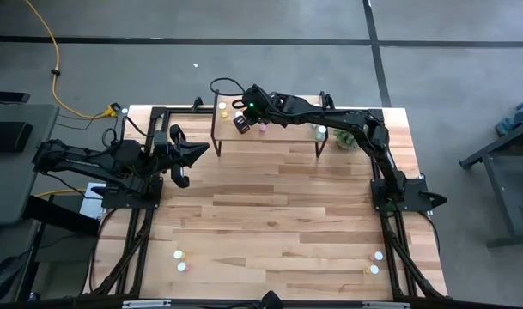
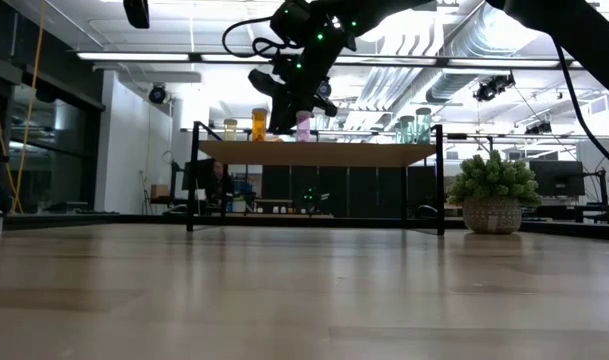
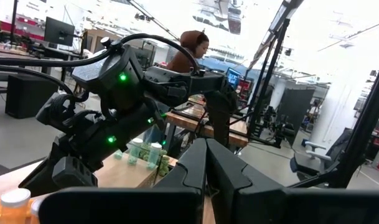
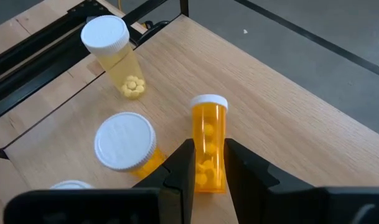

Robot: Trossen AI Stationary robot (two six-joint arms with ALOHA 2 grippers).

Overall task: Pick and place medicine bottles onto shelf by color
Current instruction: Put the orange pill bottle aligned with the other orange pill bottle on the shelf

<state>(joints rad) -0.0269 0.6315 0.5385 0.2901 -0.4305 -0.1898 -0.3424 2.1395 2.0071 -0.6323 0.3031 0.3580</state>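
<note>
The shelf (image 1: 270, 144) stands at the table's far edge. On its left end stand a yellow bottle (image 4: 114, 56) and an orange bottle (image 4: 128, 146). A pink bottle (image 2: 304, 125) stands beside them, and teal bottles (image 2: 414, 125) stand at the shelf's right end. My right gripper (image 4: 209, 177) is over the shelf's left end, shut on another orange bottle (image 4: 208, 143). My left gripper (image 1: 192, 153) hovers shut and empty at the table's left, level with the shelf's front. My right gripper pinches the orange bottle's body (image 4: 208, 168) between its two fingers, near the bottom end. The fingers (image 4: 180, 168) slant down from above. The white cap (image 4: 209, 101) points away from the gripper, and the bottle is roughly upright. I cannot tell whether it rests on the shelf top (image 4: 289, 124).
A potted green plant (image 2: 494, 195) stands right of the shelf. Two bottles (image 1: 180, 260) stand near the table's front left and two (image 1: 375, 263) near its front right. A person (image 3: 192, 46) is in the room beyond the table.
</note>
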